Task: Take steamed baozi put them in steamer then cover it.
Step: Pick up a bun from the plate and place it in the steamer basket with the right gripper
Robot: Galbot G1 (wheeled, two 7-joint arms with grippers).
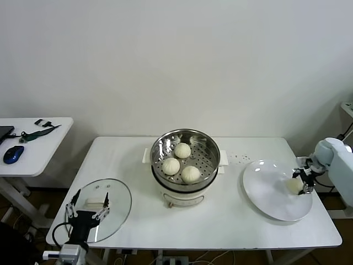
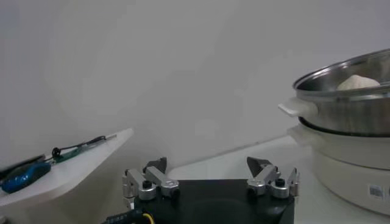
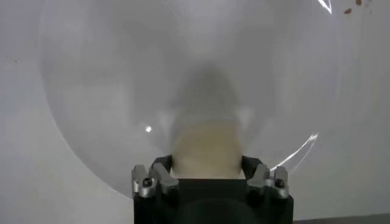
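Steamed baozi, small round cream-white dough buns: three (image 1: pixel 182 150) (image 1: pixel 171 165) (image 1: pixel 191 174) lying inside the round shiny stainless-steel steamer (image 1: pixel 210 144) on its perforated floor, clustered close together, the steamer standing on its white electric base at the middle of the white rectangular table (image 1: pixel 220 221). Fourth cream-white bun (image 1: pixel 293 185) well to the right of the steamer, resting on the flat round white plate (image 1: pixel 265 193) near that plate's far right edge.

Right gripper (image 1: pixel 303 182) down at that fourth bun, well right of the steamer, jaws standing either side of the bun and just starting to close on its flanks; in the right wrist view bun (image 3: pixel 206 146) filling the gap between the two fingers (image 3: pixel 159 175) above the plate (image 3: pixel 91 91).

Left gripper (image 1: pixel 88 208) parked to the front left of the steamer, over the round clear glass lid (image 1: pixel 118 199) lying flat on the table; jaws spread wide, holding nothing. Same wide-apart fingers (image 2: pixel 149 181) seen from the left wrist, steamer (image 2: pixel 347 109) beyond with one bun (image 2: pixel 358 83) showing over its rim.

Beyond the table, further left of the steamer, a white side table (image 1: pixel 38 146) carrying a blue computer mouse (image 1: pixel 13 154).
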